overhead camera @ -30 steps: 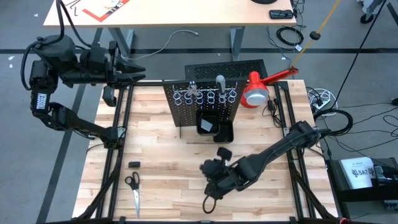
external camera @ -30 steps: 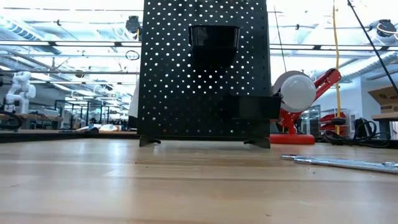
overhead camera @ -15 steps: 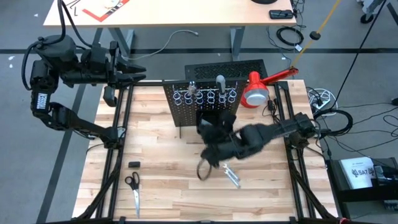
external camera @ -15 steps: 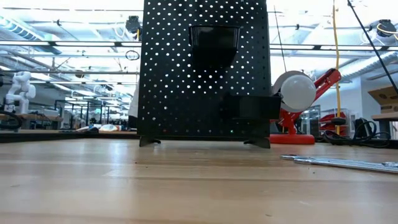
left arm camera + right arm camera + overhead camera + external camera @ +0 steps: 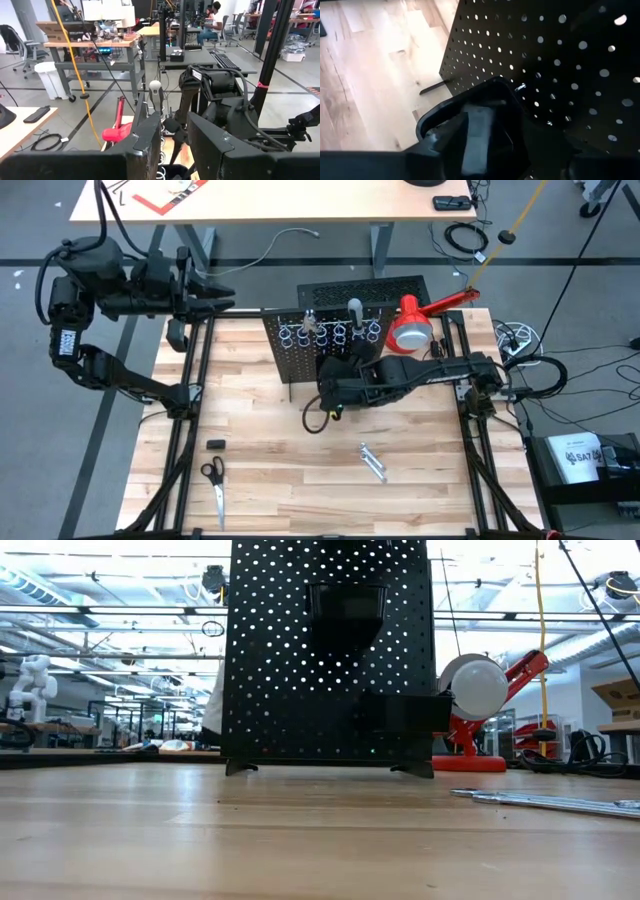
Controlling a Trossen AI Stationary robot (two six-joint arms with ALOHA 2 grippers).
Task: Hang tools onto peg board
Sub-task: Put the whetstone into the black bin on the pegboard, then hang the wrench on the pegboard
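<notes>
the peg board point(image 5: 325, 345) stands upright at the back middle of the surface point(image 5: 270, 470), a lamp point(image 5: 412, 326) just to its right. the right end effector point(image 5: 330, 388) hangs close in front of the board. a wrench point(image 5: 373, 462) lies nearer, right of centre; scissors point(image 5: 214, 485) lie front left.
</notes>
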